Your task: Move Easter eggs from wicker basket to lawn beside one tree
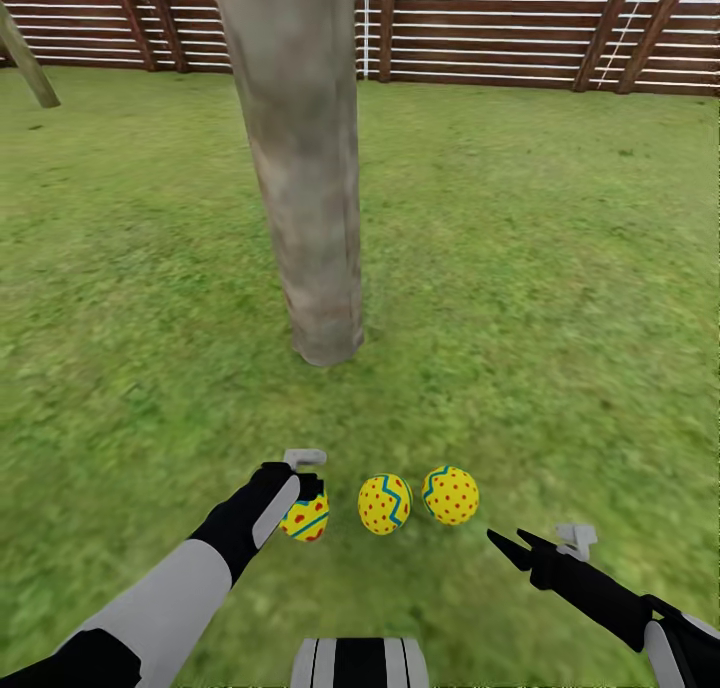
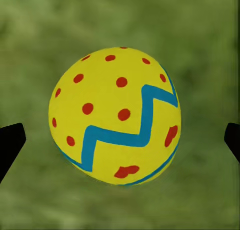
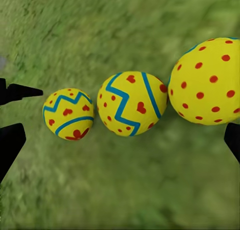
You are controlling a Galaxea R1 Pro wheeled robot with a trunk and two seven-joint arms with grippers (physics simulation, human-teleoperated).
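Head camera looks down over lawn [image 1: 560,298]; both wrist cameras close above it.

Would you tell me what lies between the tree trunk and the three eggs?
Only bare lawn separates the trunk from the eggs, per the head view.

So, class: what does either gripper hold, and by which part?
Nothing: the left gripper is open around the left egg without touching it; the right gripper is open, empty.

Three Easter eggs [image 1: 385,503] lie in a row on the lawn [image 1: 560,298], near the tree [image 1: 300,158], on its near side.
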